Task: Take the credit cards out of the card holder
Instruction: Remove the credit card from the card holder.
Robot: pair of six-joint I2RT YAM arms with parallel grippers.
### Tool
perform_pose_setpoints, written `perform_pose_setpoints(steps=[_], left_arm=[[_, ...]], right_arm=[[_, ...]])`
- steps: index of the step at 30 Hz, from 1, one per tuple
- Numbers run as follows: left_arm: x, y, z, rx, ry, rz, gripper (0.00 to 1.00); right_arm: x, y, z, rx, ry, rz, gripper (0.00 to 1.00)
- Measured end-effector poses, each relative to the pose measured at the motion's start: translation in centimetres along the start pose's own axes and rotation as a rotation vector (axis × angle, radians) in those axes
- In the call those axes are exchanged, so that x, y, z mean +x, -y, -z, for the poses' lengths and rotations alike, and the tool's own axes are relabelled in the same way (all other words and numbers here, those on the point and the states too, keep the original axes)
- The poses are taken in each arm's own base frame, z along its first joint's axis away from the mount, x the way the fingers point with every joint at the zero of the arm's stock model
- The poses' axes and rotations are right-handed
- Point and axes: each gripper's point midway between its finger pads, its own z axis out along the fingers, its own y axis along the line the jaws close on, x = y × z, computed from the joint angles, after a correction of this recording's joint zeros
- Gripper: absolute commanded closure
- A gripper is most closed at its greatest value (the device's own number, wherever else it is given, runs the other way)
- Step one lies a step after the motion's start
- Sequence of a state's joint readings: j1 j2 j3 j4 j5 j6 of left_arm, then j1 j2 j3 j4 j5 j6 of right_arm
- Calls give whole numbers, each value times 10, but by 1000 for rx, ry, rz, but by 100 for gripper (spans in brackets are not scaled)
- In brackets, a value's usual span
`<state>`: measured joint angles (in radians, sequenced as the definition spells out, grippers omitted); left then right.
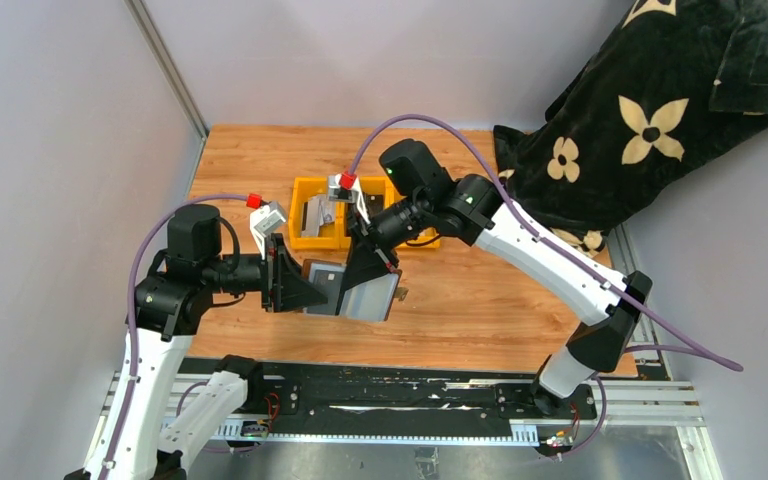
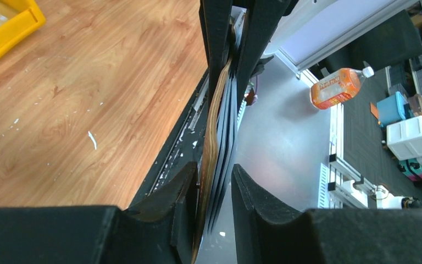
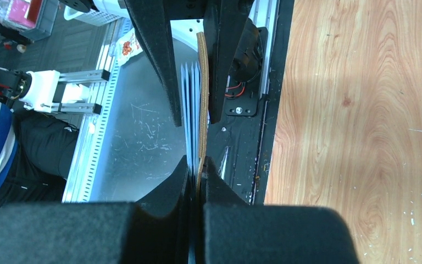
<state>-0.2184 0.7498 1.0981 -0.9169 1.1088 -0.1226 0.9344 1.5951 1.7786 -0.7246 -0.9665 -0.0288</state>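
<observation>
Firstly, left: the black two-finger left tool (image 2: pixel 214 176) straddles one edge of the holder. One pad lies against the leather. Its jaws stand narrowly apart around the layers, and whether they press home cannot be told.

Centre: the palm-sized bi-fold card holder (image 1: pixel 368 297), brown leather outside and grey inside, hangs unfolded in the air between both tools. It is above the near part of the wooden counter (image 1: pixel 460 310) and in front of the yellow plastic bins (image 1: pixel 305 215).
- Contents: thin pale-grey edges are stacked beside the leather. They are probably the small flat plastic credit cards (image 3: pixel 189 110), but edge-on they cannot be told from pocket leaves.
- Handling, judged: the holder is light, soft and liable to flop at its fold. The cards are stiff, thin and slick-faced, and likely sit snugly in their pocket.
- Hold, judged: pinch one card across its flat faces at whatever edge stands proud of the pocket. Brace the holder close to that pocket so the leather does not bend away.

Right: the black two-finger right tool (image 3: pixel 196 162) is closed tight on the holder's brown leather edge.
</observation>
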Motion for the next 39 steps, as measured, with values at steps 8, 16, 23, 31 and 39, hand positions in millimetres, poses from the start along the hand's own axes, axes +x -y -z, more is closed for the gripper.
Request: perform_pose_setpoints(steps=[8,16,23,31,39], left_arm=[[3,3,0,21,-3,4,89],[9,7,1,29,-1,8,100],[-6,-7,1,-77,72,59,100],[-27,-27,5,-221,223,82,100],[-36,-31,5,-244,258,100,100]], right_arm=[[-1,-7,-8,-9,-28,28,91],[-17,2,-4,43,36,-1,44],[-35,38,63,357,326,-110,38],[-58,4,72,311,521,-103,45],[-37,22,16,190,431,-231,48]])
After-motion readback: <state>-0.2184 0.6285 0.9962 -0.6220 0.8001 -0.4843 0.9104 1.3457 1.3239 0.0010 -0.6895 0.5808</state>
